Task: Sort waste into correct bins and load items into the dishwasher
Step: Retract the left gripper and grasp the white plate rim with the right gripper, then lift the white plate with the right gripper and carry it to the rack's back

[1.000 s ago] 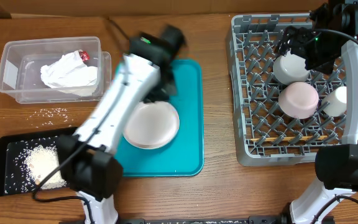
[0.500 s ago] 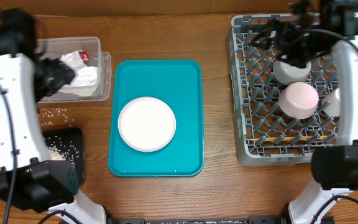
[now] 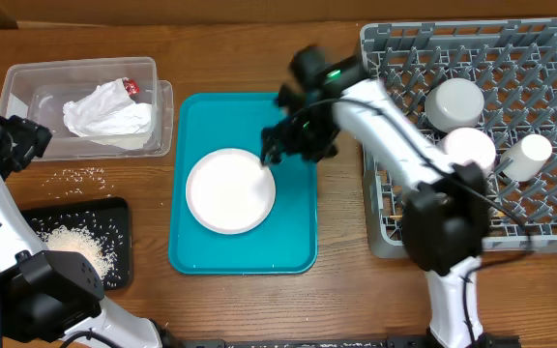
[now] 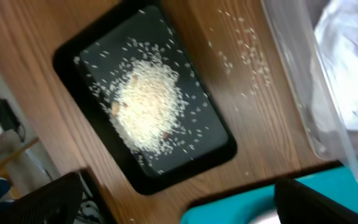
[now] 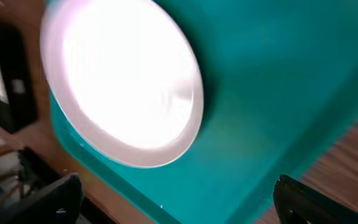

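The round white plate [image 3: 230,190] lies on the teal tray [image 3: 293,242]. My right gripper [image 3: 286,143] hovers open over the plate's upper right rim. In the right wrist view the plate [image 5: 126,81] lies ahead of the empty open gripper [image 5: 182,205]. My left gripper [image 3: 15,145] is open at the far left, beside the clear tub [image 3: 27,82] holding the crumpled napkin [image 3: 109,111] and red scrap [image 3: 131,87]. The black tray [image 4: 216,134] holds a rice pile [image 4: 148,106] ahead of the empty left gripper [image 4: 179,211]. The grey dish rack [image 3: 395,193] holds a white bowl [image 3: 455,103], a pinkish bowl [image 3: 469,150] and a cup [image 3: 528,155].
Loose rice grains [image 3: 85,175] lie on the wood between the clear tub and the black tray [image 3: 114,217]. The right arm stretches from the rack's front across to the teal tray. The left arm runs up the table's left edge.
My right arm swung from over the rack to the plate on the teal tray. My left arm left the plate, went to the far left and opened.
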